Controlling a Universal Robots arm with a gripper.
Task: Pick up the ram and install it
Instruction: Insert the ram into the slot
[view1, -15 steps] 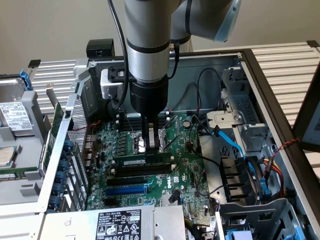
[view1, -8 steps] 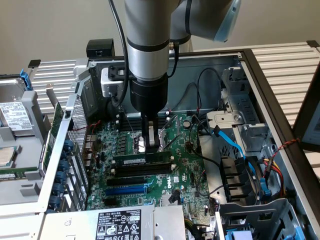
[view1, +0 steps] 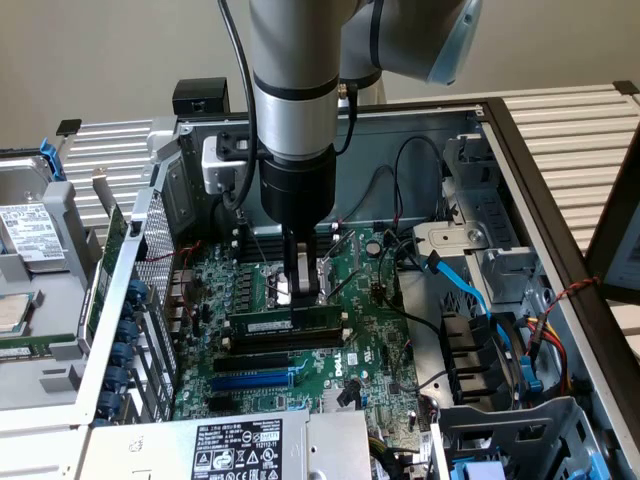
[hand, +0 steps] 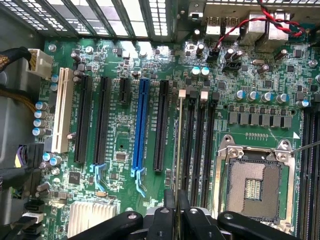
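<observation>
The ram (view1: 262, 325) is a long dark-green stick with a white label strip. It stands on its edge along the black memory slots (view1: 280, 347), on the side away from the CPU socket (view1: 277, 287). My gripper (view1: 303, 297) comes straight down from the arm and is shut on the ram's upper edge near its middle. In the wrist view the ram (hand: 179, 145) shows edge-on as a thin pale line beside the black memory slots (hand: 199, 140) with white end clips. There the black fingers (hand: 169, 206) of my gripper (hand: 176, 205) pinch its near end. Whether the ram is seated in a slot cannot be told.
A long blue slot (hand: 141, 125), black expansion slots and a white slot (hand: 62, 110) lie beside the memory slots. The open CPU socket (hand: 252, 185) is close by. Blue cables (view1: 470, 290), black wiring and drive bays crowd the exterior view's right. The labelled power supply (view1: 240, 450) lies in front.
</observation>
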